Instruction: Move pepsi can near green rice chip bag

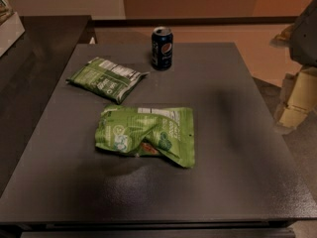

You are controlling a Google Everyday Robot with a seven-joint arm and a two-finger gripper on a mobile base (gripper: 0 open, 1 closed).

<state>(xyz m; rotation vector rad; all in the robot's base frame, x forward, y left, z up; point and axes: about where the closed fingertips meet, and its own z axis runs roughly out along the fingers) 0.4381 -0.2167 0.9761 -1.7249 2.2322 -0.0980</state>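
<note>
The pepsi can stands upright at the table's 12 o'clock edge. The green rice chip bag lies apart at its 6 o'clock, mid-table, with a darker green bag at 8 o'clock. The gripper hangs off-table at 3 o'clock (apart or together, I cannot tell).

arm: dark grey bulky shell with faceted, flat-sided panels, cut off by the right edge of the view.
gripper: pale cream-yellow blocky segments with hard edges, at the far right of the view just below the grey arm.
finish: matte, the cream parts shaded darker underneath.
</note>
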